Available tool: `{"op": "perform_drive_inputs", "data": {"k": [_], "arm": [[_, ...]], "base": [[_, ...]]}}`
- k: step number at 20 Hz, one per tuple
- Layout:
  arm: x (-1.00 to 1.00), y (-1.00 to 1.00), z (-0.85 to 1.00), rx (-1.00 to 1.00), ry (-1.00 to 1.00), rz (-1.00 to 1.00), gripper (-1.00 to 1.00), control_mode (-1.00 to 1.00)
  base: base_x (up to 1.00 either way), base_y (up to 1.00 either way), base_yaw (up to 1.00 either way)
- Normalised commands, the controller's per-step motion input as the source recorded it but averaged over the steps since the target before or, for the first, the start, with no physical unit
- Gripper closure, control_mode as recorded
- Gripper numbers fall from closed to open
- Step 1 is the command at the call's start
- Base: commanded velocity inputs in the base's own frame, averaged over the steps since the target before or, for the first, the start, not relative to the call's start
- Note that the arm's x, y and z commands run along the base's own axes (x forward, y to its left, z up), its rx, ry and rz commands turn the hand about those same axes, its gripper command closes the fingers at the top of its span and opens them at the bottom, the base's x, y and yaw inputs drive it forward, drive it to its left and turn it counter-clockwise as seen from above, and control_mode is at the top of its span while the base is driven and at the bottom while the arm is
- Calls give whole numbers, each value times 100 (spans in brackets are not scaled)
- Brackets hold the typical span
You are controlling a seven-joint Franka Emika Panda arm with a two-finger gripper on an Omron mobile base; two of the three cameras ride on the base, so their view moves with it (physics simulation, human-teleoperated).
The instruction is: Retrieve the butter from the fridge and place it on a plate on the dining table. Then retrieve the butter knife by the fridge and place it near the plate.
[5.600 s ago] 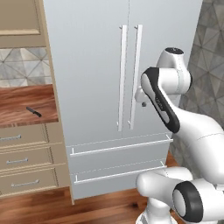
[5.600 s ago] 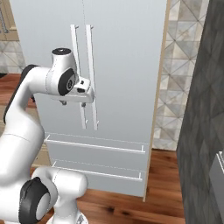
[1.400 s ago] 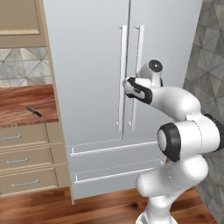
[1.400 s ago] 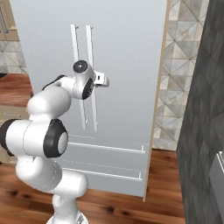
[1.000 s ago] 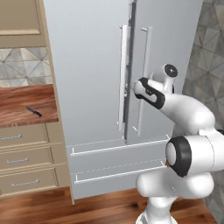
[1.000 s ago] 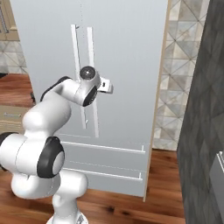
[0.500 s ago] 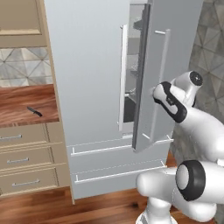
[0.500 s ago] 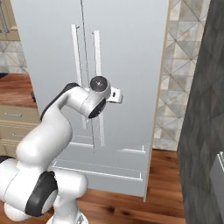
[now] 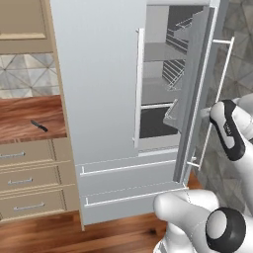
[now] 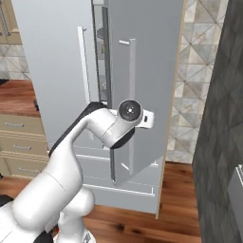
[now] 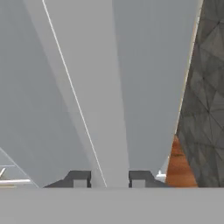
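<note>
**One fridge door ajar, claw on its handle**

Two fingers [image 11: 80, 178] of the claw [image 11: 109, 179] stand at either side of the white bar handle [image 11: 111, 109] of the right door [image 9: 195, 94] of the fridge [image 9: 99, 99]. In the hand view the bar runs straight up between the tips and fills the gap, so the claw reads as clamped on the handle, tips narrowly apart by the bar's width. Contact on the pads themselves is too small to confirm.

Right door: swung partly open, edge toward the left base camera. In the left base view its handle runs vertical, with the arm's wrist at the lower half of the bar. In the right base view the door's outer face is turned to the camera and the wrist sits against it at mid height.

Left door [image 9: 96, 74]: closed, its own handle upright along the inner edge.

Interior seen through the gap: pale shelves and wire racks, dark lower compartment. Butter cannot be made out among them.

Two drawers [image 9: 128, 170] below the doors, both shut, bars horizontal.

Knife [image 9: 39, 126]: lying flat on the wood counter [image 9: 29, 118] left of the fridge, well apart from the claw. Long axis runs diagonally, upper left to lower right in the left base view. Which end is the blade cannot be told at this size.

Beige drawers [image 9: 29, 180] under the counter are shut.
</note>
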Motion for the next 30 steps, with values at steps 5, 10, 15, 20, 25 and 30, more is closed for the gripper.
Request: {"op": "perform_drive_inputs", "data": {"k": [5,10,15,20,25,30], "arm": [[-35,-40,-1,0,0,0,100,-100],[-4,-15,0,2,3,0,-100,-100],[-16,0,0,0,0,-1,-100,-100],[-34,0,0,0,0,-6,-100,-100],[-76,12,7,-7,0,-16,-100,-100],[-76,28,34,-21,1,-17,-100,-100]], "base": [[0,0,0],[0,0,0],[0,0,0],[0,0,0],[0,0,0],[0,0,0]]}}
